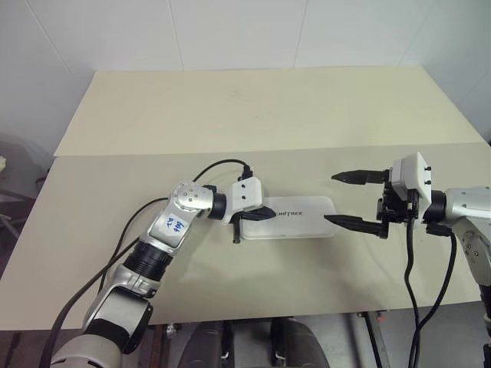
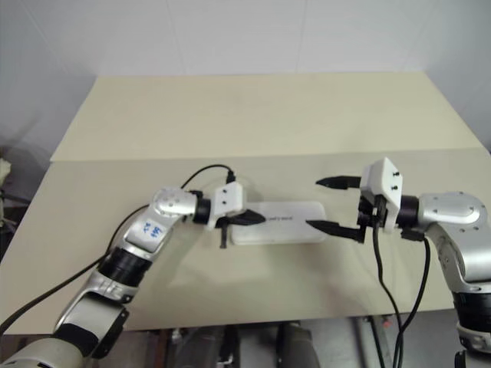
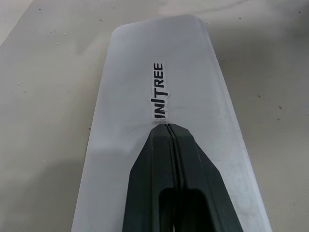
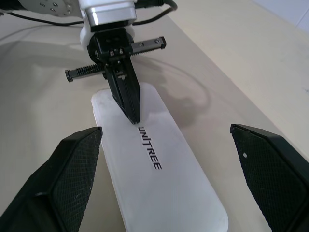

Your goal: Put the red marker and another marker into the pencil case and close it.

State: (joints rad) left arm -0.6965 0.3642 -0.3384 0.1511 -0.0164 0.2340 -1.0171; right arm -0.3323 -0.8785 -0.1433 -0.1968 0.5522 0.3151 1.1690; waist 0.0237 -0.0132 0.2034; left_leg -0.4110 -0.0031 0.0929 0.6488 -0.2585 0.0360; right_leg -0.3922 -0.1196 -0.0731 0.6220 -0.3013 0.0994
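- from where i sit, the pencil case (image 1: 295, 218) lies flat on the counter (image 1: 230, 115) with its lid down; the "unitree" print faces up and i see no gap along the edges that face me.
- neither marker lies out on the counter around the case, so i judge both are already inside, though a shut lid means i can't confirm that.
- my left claw (image 4: 131, 110) is clenched, its fingers pressed together with nothing between them, and the tip rests on the lid right at the start of the print, toward the case's left end.
- i read that as pressing the lid home; whether the latch has actually caught i can't tell.
- my right claw (image 1: 357, 200) is released, its jaws standing wide, and hangs just off the right end of the case, apart from it and holding nothing.
- what's left, by my judgement: confirm the lid is seated along its whole length, then lift the left claw off.
- the counter is pale beige and matte, made of two boards with a seam running across it behind the case; the case's own end of the surface carries nothing else.
- behind the case, past the far board, the room is a plain white wall (image 1: 230, 31) with faint panel lines.
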